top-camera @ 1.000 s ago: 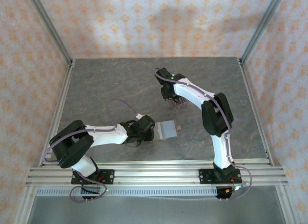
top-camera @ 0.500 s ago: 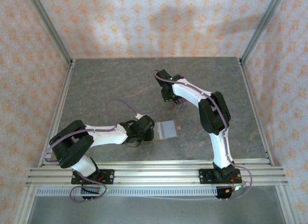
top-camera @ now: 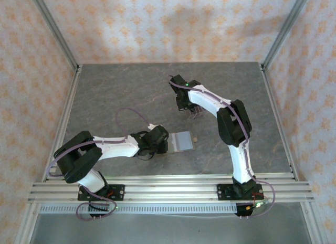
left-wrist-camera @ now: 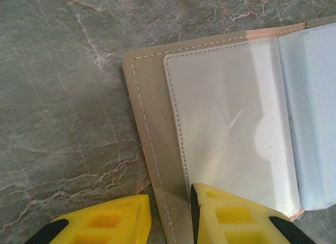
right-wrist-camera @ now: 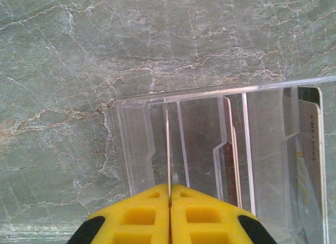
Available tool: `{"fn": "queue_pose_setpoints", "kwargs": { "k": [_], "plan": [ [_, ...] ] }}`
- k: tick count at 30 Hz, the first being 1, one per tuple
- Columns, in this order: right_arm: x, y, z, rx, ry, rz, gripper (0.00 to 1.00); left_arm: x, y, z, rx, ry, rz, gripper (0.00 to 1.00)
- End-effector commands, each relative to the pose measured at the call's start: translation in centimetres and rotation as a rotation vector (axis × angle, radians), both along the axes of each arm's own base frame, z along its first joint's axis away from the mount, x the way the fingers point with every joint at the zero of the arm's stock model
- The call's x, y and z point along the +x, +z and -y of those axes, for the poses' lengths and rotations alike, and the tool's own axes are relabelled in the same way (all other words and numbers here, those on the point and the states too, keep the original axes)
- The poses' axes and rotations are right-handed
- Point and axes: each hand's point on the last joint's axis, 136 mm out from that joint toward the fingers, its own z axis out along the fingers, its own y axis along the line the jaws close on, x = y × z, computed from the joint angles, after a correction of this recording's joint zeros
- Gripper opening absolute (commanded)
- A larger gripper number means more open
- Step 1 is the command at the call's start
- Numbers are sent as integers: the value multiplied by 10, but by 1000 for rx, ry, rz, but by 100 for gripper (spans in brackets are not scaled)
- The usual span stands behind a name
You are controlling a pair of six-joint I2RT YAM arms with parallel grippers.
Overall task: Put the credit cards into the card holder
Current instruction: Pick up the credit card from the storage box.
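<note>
The card holder (top-camera: 182, 141) lies open on the table, tan cover (left-wrist-camera: 152, 128) down and clear sleeves (left-wrist-camera: 226, 128) up. My left gripper (left-wrist-camera: 170, 212) is at its left edge and stands partly open. One yellow finger (left-wrist-camera: 105, 223) is over the table and the other finger (left-wrist-camera: 236, 212) rests on the sleeve, with the cover's edge between them. My right gripper (right-wrist-camera: 169, 187) is shut on a thin credit card (right-wrist-camera: 168, 149), seen edge-on in a slot of the clear rack (right-wrist-camera: 136, 144). Two more cards (right-wrist-camera: 310, 149) stand in slots to the right. In the top view the right gripper (top-camera: 195, 110) points down into the rack.
The clear slotted rack (top-camera: 197, 114) stands on the grey marble table (top-camera: 121, 92) behind the card holder. A purple cable (top-camera: 128, 114) loops over the left arm. Metal rails (top-camera: 68, 107) edge the table on both sides and along the front.
My right gripper's jaws have closed onto the card in the rack, and that arm has shifted slightly. The left arm and the card holder have not moved.
</note>
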Motion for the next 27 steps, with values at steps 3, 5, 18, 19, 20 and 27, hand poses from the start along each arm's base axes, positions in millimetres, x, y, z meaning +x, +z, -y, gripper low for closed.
{"fn": "queue_pose_setpoints", "kwargs": {
  "k": [3,5,18,19,20,27],
  "plan": [
    [3,20,7,-28,4,22,4,-2,-23,-4,18,12,-29,28],
    [3,23,8,-31,4,27,2,-2,-23,-4,16,11,-29,28],
    [5,93,-3,43,8,174,0,-2,-24,-3,21,9,-35,28],
    [3,100,-5,46,13,189,0,-2,-24,-3,21,9,-34,28],
    [0,107,-7,48,19,203,0,-2,-24,-3,23,8,-36,28],
    [-63,133,-24,263,69,285,0,-1,-24,-3,25,10,-34,28]
  ]
}}
